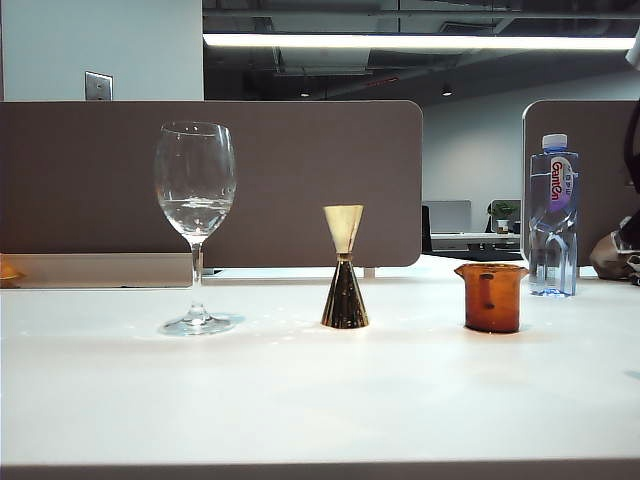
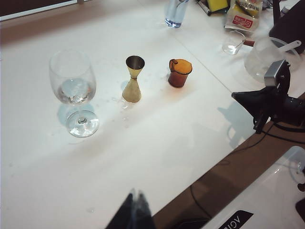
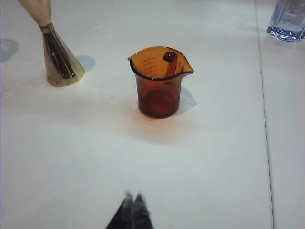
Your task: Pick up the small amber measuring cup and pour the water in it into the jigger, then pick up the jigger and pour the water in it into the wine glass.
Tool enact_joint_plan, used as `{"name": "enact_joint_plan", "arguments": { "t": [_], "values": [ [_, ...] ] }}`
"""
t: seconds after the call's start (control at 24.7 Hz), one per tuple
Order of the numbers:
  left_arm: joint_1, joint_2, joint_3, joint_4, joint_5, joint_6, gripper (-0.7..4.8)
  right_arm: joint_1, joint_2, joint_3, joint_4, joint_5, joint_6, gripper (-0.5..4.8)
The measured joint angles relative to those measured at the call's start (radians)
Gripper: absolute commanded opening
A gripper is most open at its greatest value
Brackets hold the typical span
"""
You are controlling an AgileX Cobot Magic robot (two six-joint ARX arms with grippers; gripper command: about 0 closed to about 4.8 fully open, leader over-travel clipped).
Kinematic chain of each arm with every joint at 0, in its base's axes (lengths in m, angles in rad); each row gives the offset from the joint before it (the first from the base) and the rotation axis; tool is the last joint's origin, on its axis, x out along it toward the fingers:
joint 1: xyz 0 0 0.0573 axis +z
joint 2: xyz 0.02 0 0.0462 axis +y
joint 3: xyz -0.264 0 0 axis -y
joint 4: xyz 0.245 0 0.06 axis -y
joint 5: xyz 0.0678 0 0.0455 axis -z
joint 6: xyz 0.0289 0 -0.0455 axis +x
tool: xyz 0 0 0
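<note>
The small amber measuring cup [image 1: 491, 297] stands upright on the white table [image 1: 300, 400], and in your exterior view it is the rightmost of three vessels set in a row. At its nine o'clock, well apart, you see the jigger [image 1: 345, 267] upright on its darker lower cone, pale cone on top. Further toward nine o'clock stands the wine glass [image 1: 195, 225], upright on its foot, with a little clear water [image 1: 195, 212] low in the bowl. At about two o'clock from the cup, just behind it, you have a clear plastic bottle [image 1: 553, 215] with a white cap.

Your right gripper [image 3: 132, 210] hangs above the table near the cup, its dark fingertips pressed together and holding nothing; from its wrist camera the cup [image 3: 159, 82] looks empty, handle turned to the far side, pour lip to one side.

Your left gripper [image 2: 135, 210] also hangs over bare table, well apart from the glass [image 2: 74, 93], fingertips together with nothing between them. From there you can see the right arm [image 2: 271, 102] over the table's edge.
</note>
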Motion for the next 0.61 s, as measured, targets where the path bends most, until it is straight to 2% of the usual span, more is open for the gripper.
{"name": "enact_joint_plan", "arguments": {
  "t": [0.28, 0.45, 0.61],
  "values": [
    [0.0, 0.0, 0.0, 0.0, 0.0, 0.0, -0.02, 0.0, 0.0, 0.0, -0.003, 0.0, 0.0, -0.01],
    [0.0, 0.0, 0.0, 0.0, 0.0, 0.0, -0.02, -0.005, -0.132, 0.0, -0.037, 0.013, -0.026, -0.01],
    [0.0, 0.0, 0.0, 0.0, 0.0, 0.0, -0.02, -0.119, -0.361, 0.003, -0.033, 0.023, -0.066, -0.01]
  ]
}}
